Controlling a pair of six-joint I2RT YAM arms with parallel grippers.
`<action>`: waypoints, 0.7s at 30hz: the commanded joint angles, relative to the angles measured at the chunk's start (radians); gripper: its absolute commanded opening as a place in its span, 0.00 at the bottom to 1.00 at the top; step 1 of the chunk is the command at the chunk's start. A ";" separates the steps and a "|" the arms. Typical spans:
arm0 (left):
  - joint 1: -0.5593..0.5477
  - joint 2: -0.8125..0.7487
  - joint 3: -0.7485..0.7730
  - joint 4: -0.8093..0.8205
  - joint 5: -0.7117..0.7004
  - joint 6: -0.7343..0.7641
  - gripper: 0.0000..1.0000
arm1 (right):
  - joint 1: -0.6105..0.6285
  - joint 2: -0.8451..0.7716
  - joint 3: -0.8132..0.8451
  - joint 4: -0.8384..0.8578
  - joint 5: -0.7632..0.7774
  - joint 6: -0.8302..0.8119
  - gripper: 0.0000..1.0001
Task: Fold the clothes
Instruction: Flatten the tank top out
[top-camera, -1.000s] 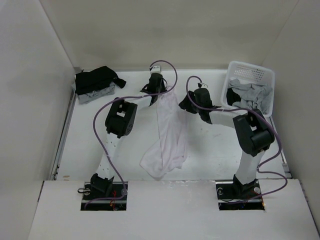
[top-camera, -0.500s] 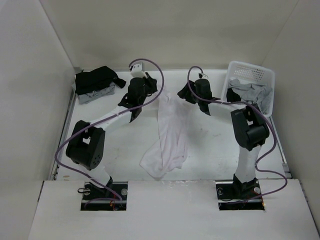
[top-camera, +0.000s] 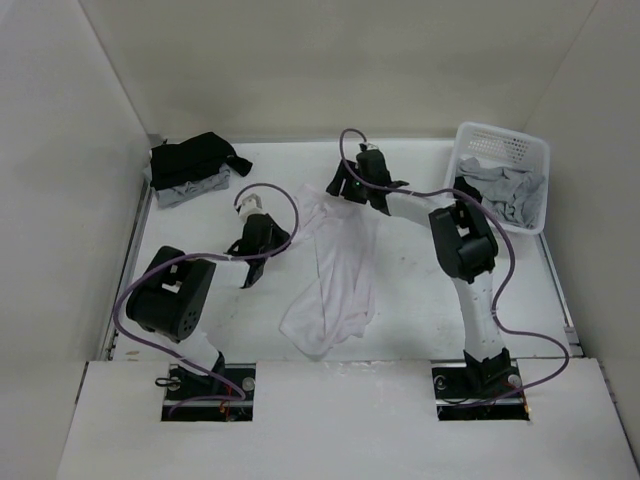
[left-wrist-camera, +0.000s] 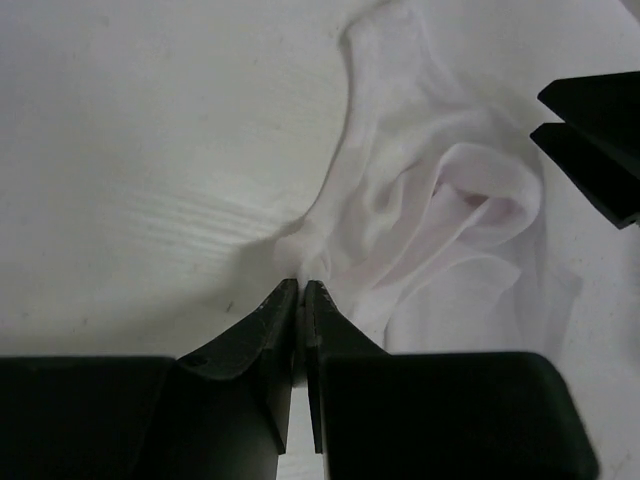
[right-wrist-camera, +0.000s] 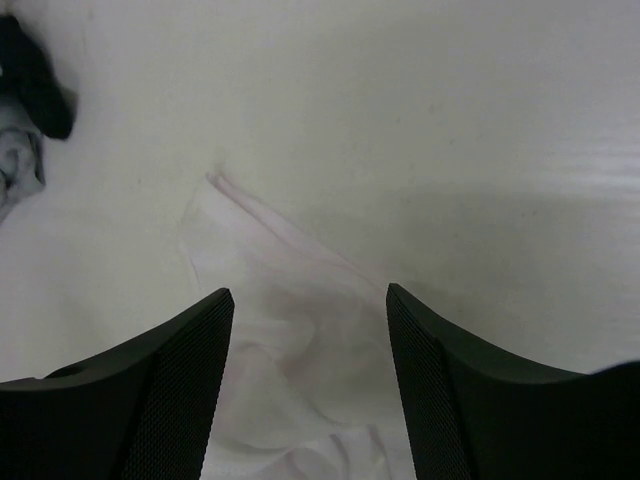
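The white tank top lies crumpled lengthwise in the middle of the table, its far end bunched. My left gripper is low at its far left edge. In the left wrist view the left gripper is shut on a pinch of the white fabric. My right gripper hovers over the far end of the tank top. In the right wrist view the right gripper stands wide open with nothing between its fingers. One of its fingers shows in the left wrist view.
A white lattice basket at the back right holds grey clothes. A pile of black and grey clothes lies at the back left, also at the right wrist view's top left. Walls close the table's left, back and right.
My left gripper has drawn back toward the near left, pulling the tank top's edge out sideways. My right gripper has slid left over the far end and opened wider.
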 joint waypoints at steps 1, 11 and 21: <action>-0.040 -0.013 -0.087 0.079 0.025 -0.096 0.06 | 0.043 0.019 0.091 -0.062 -0.021 -0.061 0.69; -0.241 -0.089 -0.283 0.122 0.062 -0.214 0.05 | 0.131 0.050 0.211 -0.287 -0.038 -0.116 0.73; -0.366 -0.296 -0.480 0.229 -0.034 -0.316 0.06 | 0.243 -0.039 0.063 -0.360 0.023 -0.165 0.70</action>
